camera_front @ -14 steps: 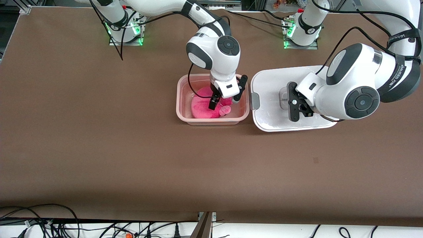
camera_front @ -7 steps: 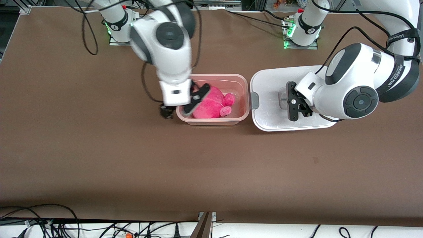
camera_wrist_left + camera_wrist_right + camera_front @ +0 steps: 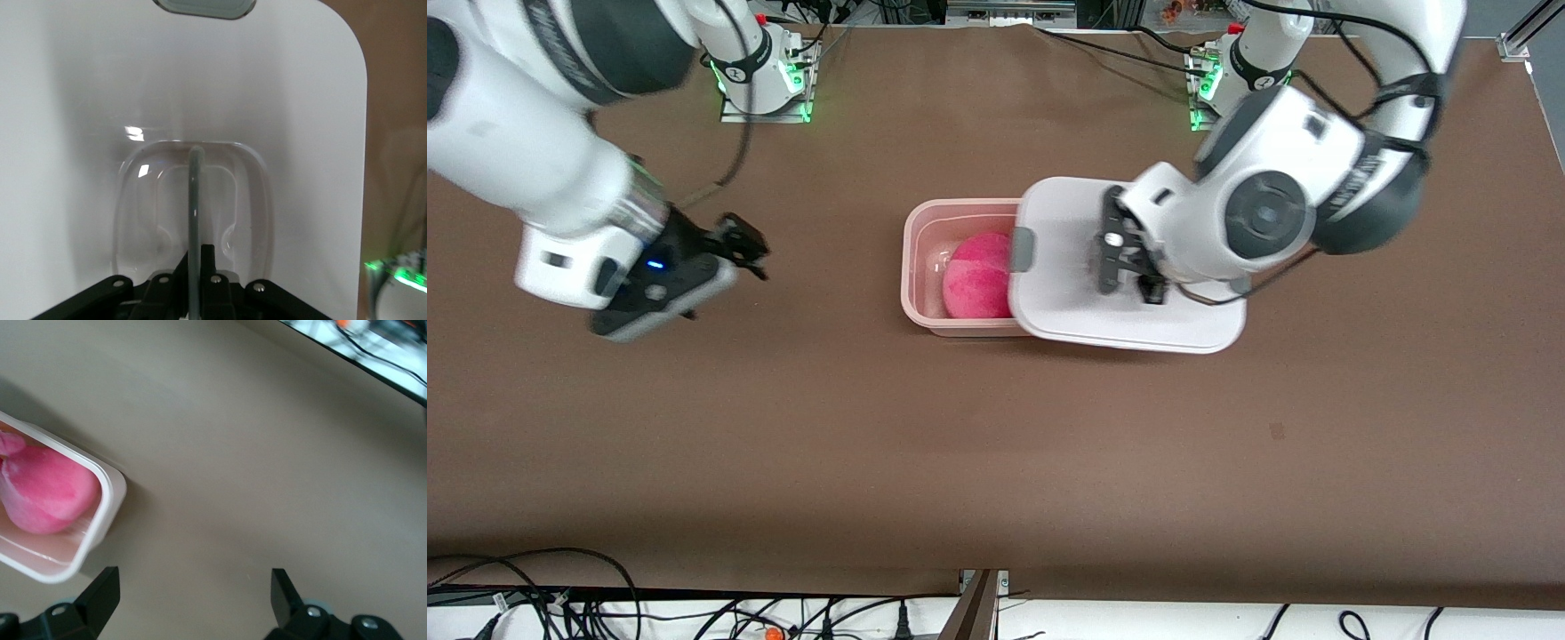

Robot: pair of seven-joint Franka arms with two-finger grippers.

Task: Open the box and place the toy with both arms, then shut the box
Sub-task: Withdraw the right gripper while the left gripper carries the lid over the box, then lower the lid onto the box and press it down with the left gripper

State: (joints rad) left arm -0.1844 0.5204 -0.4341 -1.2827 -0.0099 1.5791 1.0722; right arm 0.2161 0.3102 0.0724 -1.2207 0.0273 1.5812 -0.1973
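Lid (image 3: 1085,307) has shifted from beside the box to partly over it — flat white plastic, carried by the left gripper (image 3: 1129,262), jaws clamped on its clear handle (image 3: 195,200). Fuzzy round pink toy (image 3: 974,277) sits in the translucent tub. Right gripper (image 3: 734,240) has withdrawn toward its own end over bare surface — jaws spread, empty.

Pinkish translucent box (image 3: 921,267); bright-pink toy (image 3: 976,286); white lid (image 3: 1067,302), grey clip (image 3: 1021,250); brown table (image 3: 996,444).

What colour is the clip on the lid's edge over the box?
Grey, on the white lid; the clip shows best in the front view.
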